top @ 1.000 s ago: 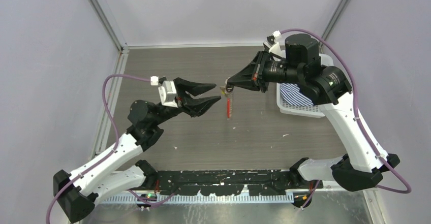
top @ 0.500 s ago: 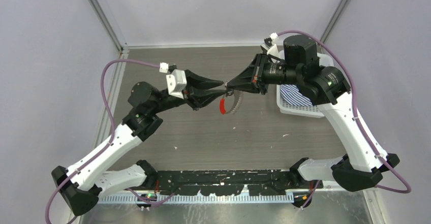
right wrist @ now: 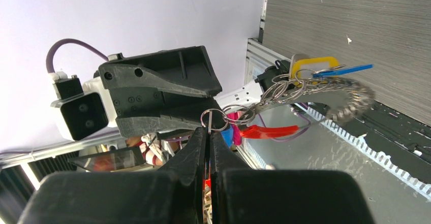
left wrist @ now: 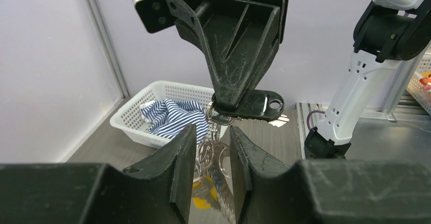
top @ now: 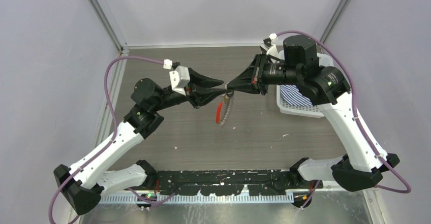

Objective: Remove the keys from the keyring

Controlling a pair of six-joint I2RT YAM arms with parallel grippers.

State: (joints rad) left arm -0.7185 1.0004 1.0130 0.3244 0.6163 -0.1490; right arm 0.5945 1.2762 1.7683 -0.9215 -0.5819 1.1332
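My right gripper (top: 228, 87) is shut on the black-headed key (left wrist: 255, 104) and holds it above the table. Small silver rings and silver keys (left wrist: 215, 155) hang from it. The keyring (top: 224, 111), a silvery chain loop with a red section (top: 218, 114), dangles below. In the right wrist view the keyring (right wrist: 347, 101) curves away from my shut right gripper (right wrist: 209, 131), with its red section (right wrist: 269, 131) nearby. My left gripper (top: 222, 88) is open. In the left wrist view its fingers (left wrist: 186, 150) stand on either side of the hanging rings without gripping them.
A white basket (top: 305, 108) with a blue-striped cloth (left wrist: 170, 115) stands at the right, behind my right arm. Yellow (right wrist: 312, 61) and blue (right wrist: 345, 70) tags hang in the bunch. Grey walls enclose the table on three sides.
My left gripper has moved up and right until its tips meet the right gripper's tips around the bunch. The hanging loop has swung slightly left. The right arm has hardly moved.
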